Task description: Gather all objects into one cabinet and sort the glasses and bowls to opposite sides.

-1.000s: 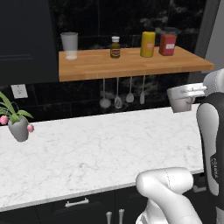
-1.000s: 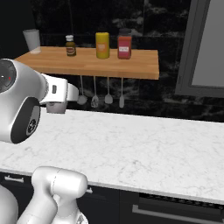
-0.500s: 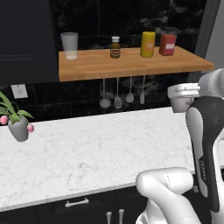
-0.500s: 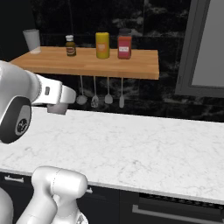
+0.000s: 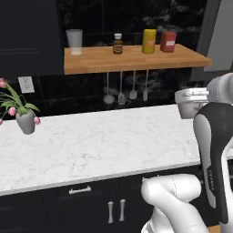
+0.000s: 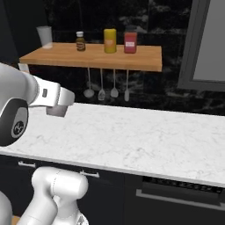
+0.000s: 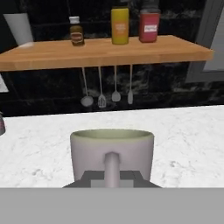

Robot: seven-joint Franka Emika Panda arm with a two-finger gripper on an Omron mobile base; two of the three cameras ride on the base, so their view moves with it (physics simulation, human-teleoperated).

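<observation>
A pale grey-beige mug (image 7: 112, 151) hangs upright above the white marble counter (image 7: 183, 131), its handle turned toward the hand camera. My gripper (image 7: 112, 178) is shut on the mug at the handle side. In the left base view the mug (image 5: 191, 102) hovers over the counter's right end, beside my forearm. From the right base camera, the mug (image 6: 56, 110) peeks out under my white wrist at the left. The red mug and the wire-mesh bowl are out of view.
A light wooden wall shelf (image 5: 136, 58) carries a clear tumbler (image 5: 74, 42), a brown bottle, a yellow jar and a red jar. Utensils (image 5: 126, 93) hang beneath it. A potted pink flower (image 5: 25, 119) stands at the counter's left. A grey framed panel (image 6: 206, 44) rises at right.
My arm has folded closer to the base, its forearm now upright at the right of the left base view. The held mug has dropped a little. Both base views have shifted slightly.
</observation>
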